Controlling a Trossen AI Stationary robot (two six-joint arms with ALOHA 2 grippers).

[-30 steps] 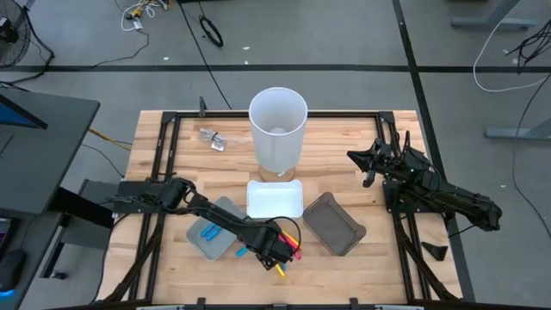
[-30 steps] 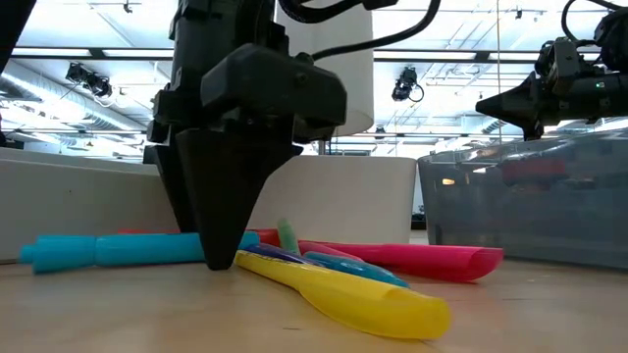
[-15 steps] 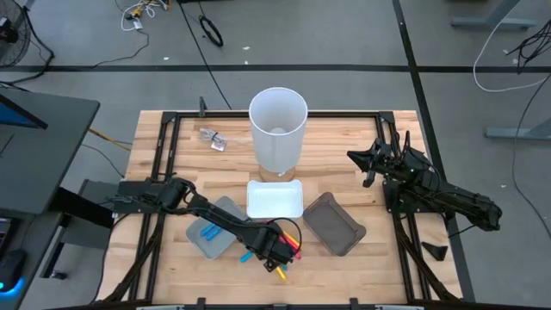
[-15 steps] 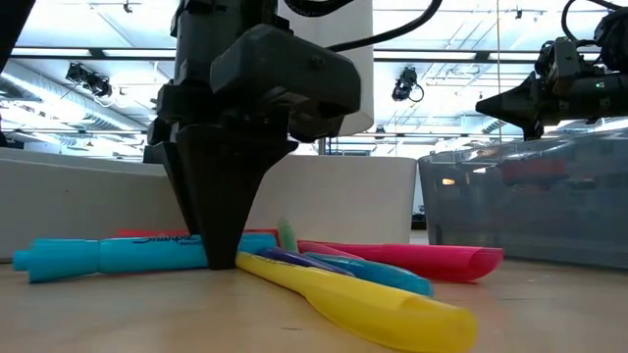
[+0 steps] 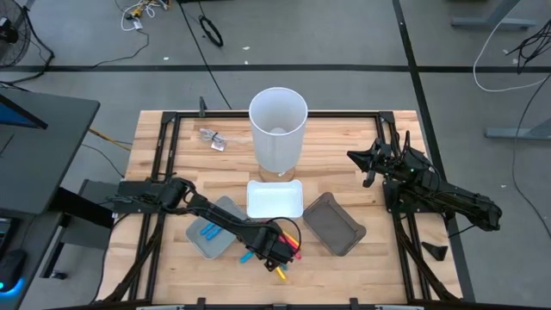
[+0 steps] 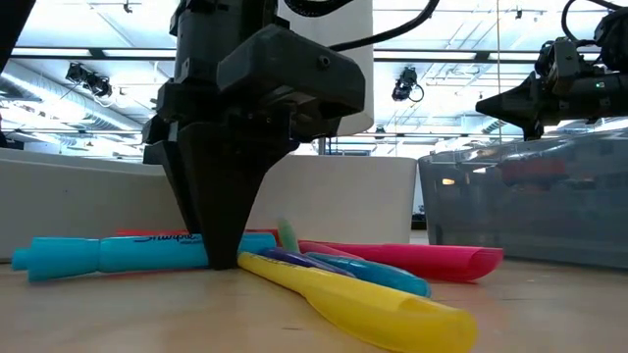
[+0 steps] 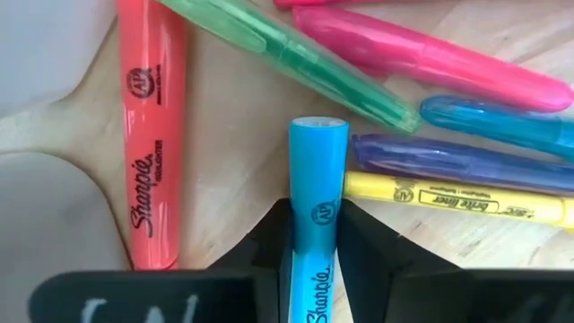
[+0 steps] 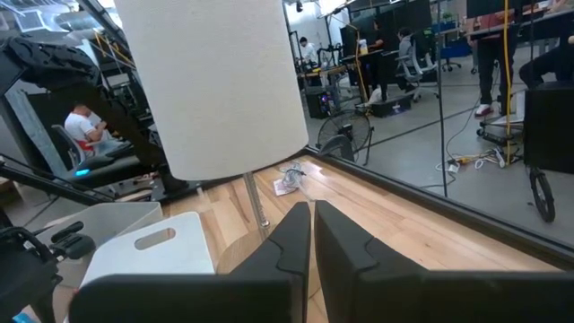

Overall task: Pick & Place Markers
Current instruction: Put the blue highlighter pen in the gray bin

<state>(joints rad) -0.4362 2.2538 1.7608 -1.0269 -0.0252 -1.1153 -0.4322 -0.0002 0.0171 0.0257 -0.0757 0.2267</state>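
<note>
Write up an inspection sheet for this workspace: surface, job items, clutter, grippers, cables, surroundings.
Surface: wooden table with a black frame; bare wood shows between the items.
Job's things: a loose pile of markers at the front edge; two blue markers lie in the grey tray; the white tray and dark tray look empty.
Clutter: table lamp with a tall white shade; a small clear wrapper.
Grippers: left gripper is down on the pile, jaws closed on the blue marker; right gripper is shut, raised at the right side.
Cables: a thin black cable loops at the left wrist.
Surroundings: floor cables; people seated beyond the table.
</note>
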